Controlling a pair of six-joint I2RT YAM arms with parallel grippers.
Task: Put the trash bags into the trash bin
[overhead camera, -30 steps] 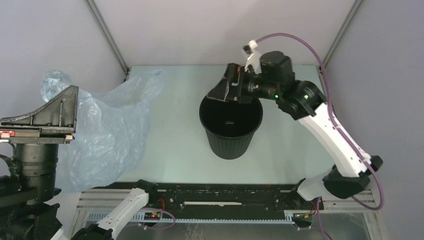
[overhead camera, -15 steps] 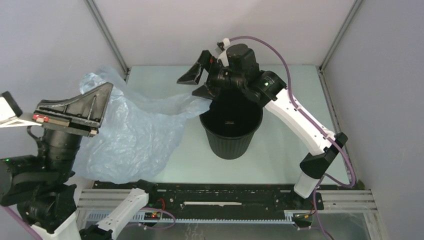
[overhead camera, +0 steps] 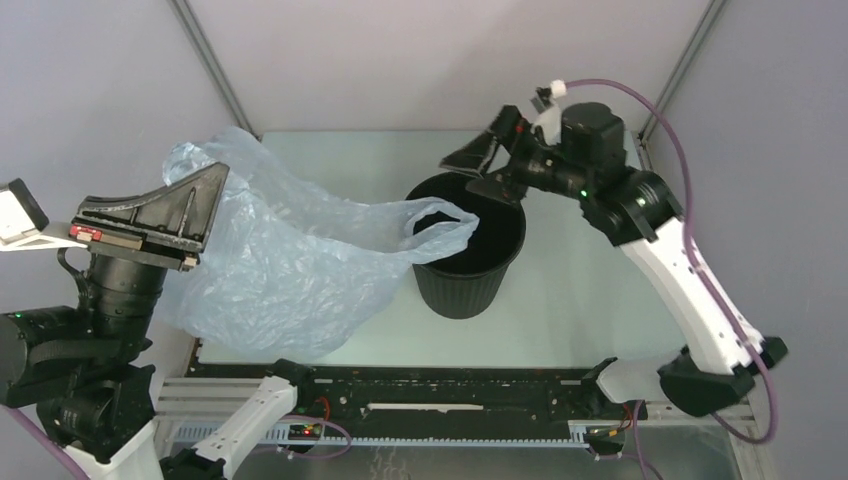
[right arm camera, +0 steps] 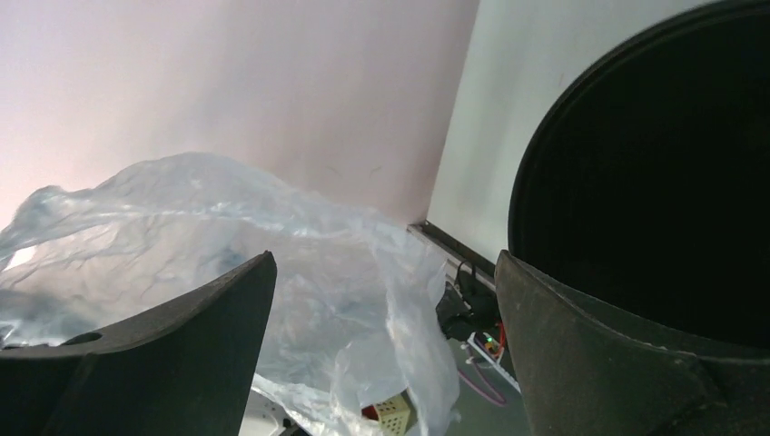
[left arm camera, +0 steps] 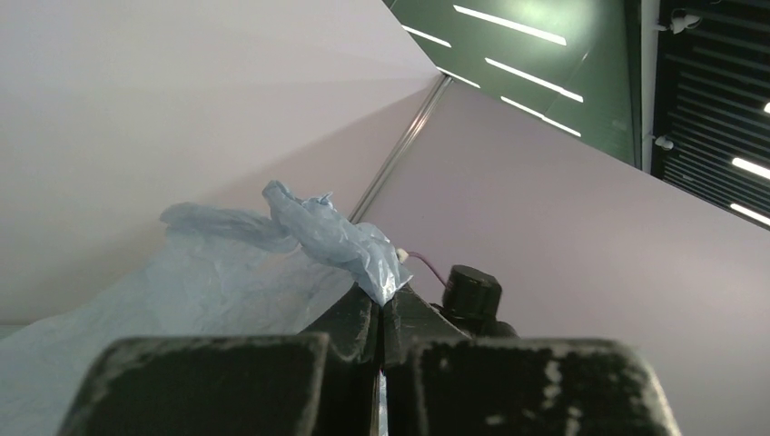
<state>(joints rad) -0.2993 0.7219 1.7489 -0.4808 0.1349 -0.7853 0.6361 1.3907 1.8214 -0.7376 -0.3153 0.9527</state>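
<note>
The bag is being pinched by the left jaws above the desk's left edge, one loop hanging clear of the bin's rim. That loop is best taken by the spread right jaws and drawn inside.

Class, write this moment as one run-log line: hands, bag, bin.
left hand shut on trash bag | right hand open, holding nothing | bag's handle loop over trash bin mouth
</note>
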